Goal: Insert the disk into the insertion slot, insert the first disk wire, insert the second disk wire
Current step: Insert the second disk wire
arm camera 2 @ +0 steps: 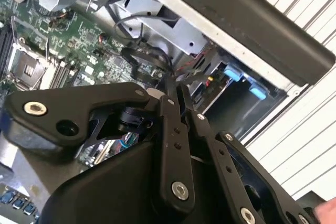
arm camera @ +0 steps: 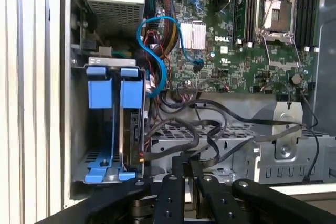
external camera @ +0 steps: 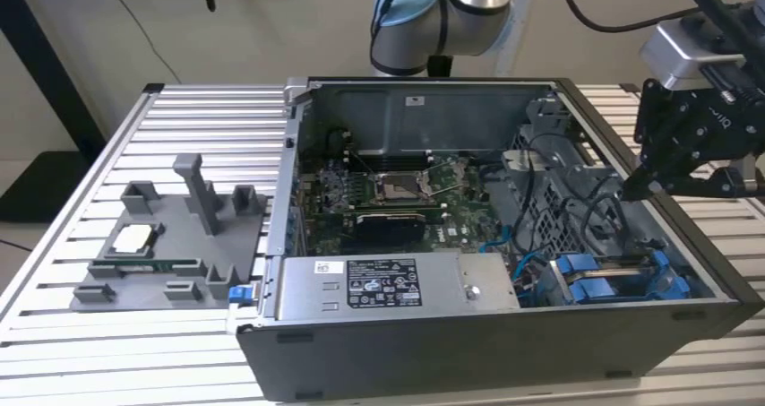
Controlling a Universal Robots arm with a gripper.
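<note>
Hovering near the disk (arm camera: pixel 132 129) in its slot (arm camera: pixel 79 121), the gripper (arm camera: pixel 188 165) has clenched jaws (whether on a wire, I cannot tell); loose wires (arm camera: pixel 247 119) may snag it.

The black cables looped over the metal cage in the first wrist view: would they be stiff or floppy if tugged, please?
Probably floppy: the black cables sag in loose loops across the metal cage. Likely light, since they are thin. They could snag when pulled, as several cross one another close to the gripper.
</note>
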